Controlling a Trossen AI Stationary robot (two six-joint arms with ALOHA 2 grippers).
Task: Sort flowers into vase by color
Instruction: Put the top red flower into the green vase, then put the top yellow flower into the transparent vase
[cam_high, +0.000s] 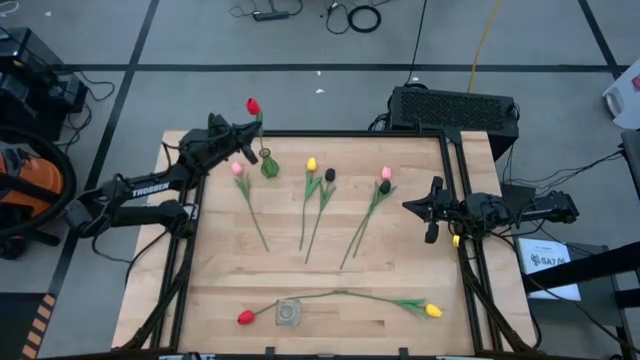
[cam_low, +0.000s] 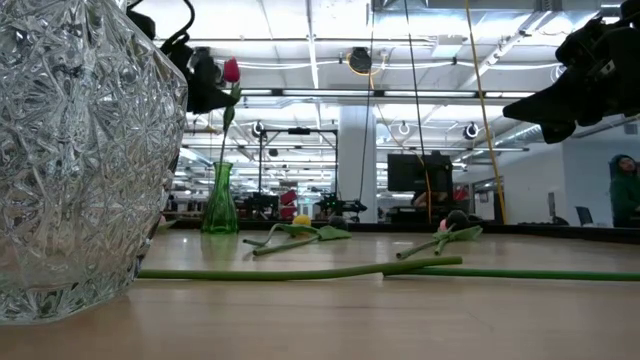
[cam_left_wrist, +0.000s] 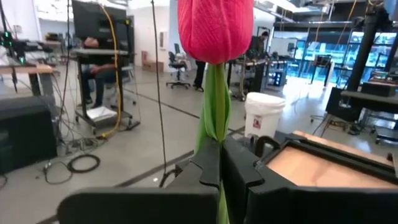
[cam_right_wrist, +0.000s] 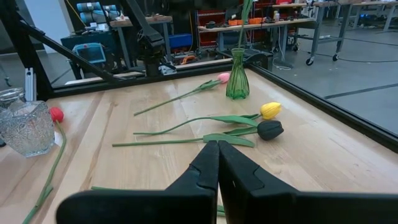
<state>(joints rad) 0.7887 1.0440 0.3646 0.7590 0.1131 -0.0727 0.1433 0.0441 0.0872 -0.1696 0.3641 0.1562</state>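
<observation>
My left gripper (cam_high: 250, 130) hovers at the table's far left, shut on a red tulip (cam_high: 253, 105) that stands upright. The tulip's stem runs down into the neck of a small green vase (cam_high: 269, 165). Other tulips lie flat on the wood: a pink one (cam_high: 237, 168), a yellow (cam_high: 311, 164) and a dark one (cam_high: 329, 175), and another pink (cam_high: 386, 173) and dark pair (cam_high: 384, 187). A red (cam_high: 245, 317) and a yellow one (cam_high: 433, 310) lie near the front by a crystal vase (cam_high: 288, 313). My right gripper (cam_high: 432, 215) waits shut at the right side. My left gripper pinches the red tulip's green stem (cam_left_wrist: 215, 130) between its two fingers (cam_left_wrist: 202, 168), a short way below the head (cam_left_wrist: 215, 25). The fingers come level from the table's left and lie across the stem. The tulip stands upright, its lower stem (cam_low: 224, 140) reaching down into the green vase (cam_low: 220, 200).
A black frame rail (cam_high: 350, 133) runs along the table's far edge, with a black box (cam_high: 455, 108) behind it. The crystal vase (cam_low: 80, 150) stands at the near edge. Bare wood lies between the middle flowers and the front row.
</observation>
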